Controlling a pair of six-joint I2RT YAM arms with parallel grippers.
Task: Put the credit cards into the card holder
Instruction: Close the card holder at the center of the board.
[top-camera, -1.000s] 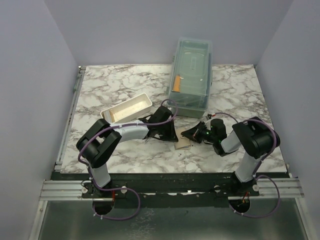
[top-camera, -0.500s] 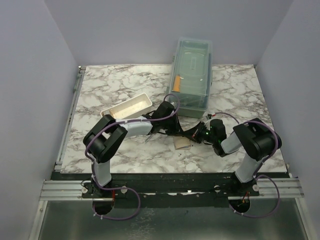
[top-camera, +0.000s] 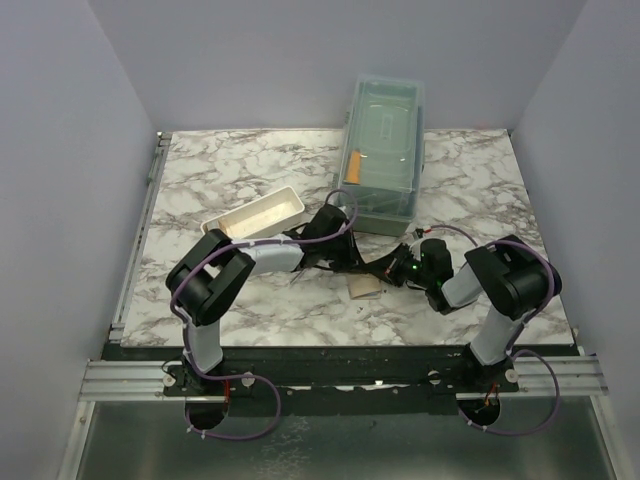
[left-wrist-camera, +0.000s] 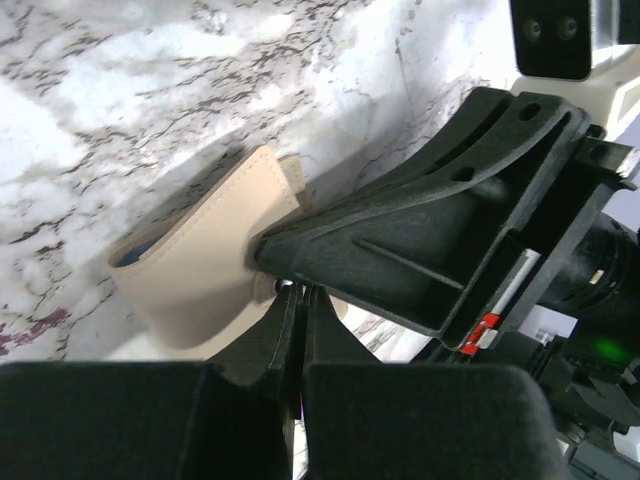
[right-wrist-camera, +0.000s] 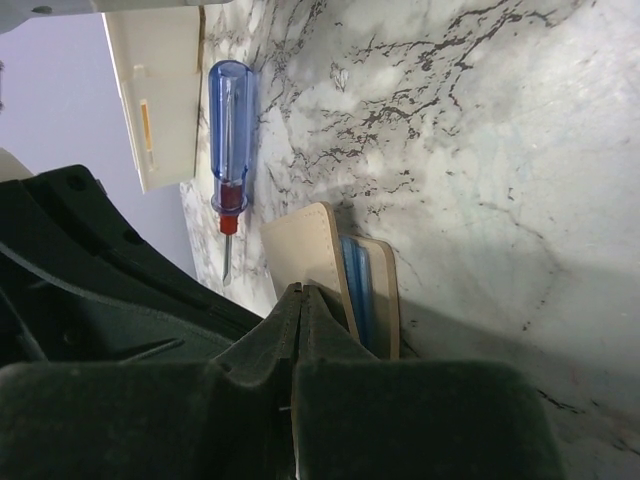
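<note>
The tan card holder (top-camera: 365, 288) lies partly open on the marble between both arms; its light blue lining (right-wrist-camera: 355, 280) shows in the right wrist view. My left gripper (left-wrist-camera: 300, 295) is shut, its tips against the holder's (left-wrist-camera: 200, 270) back edge, just under the right gripper's black body. Whether they pinch a flap does not show. My right gripper (right-wrist-camera: 300, 290) is shut too, tips pressed on the holder's upper flap (right-wrist-camera: 300, 240). No credit cards are clearly in view. A thin orange-yellow strip (right-wrist-camera: 146, 125) lies in the white tray; I cannot tell what it is.
A blue-handled screwdriver (right-wrist-camera: 230, 130) lies on the marble left of the holder. The white tray (top-camera: 255, 217) sits behind the left arm. A large clear lidded box (top-camera: 383, 150) with a short orange stick (top-camera: 354, 163) stands at the back.
The left arm swung right until its gripper met the card holder and the right gripper, and its jaws closed fully. The right arm stayed put.
</note>
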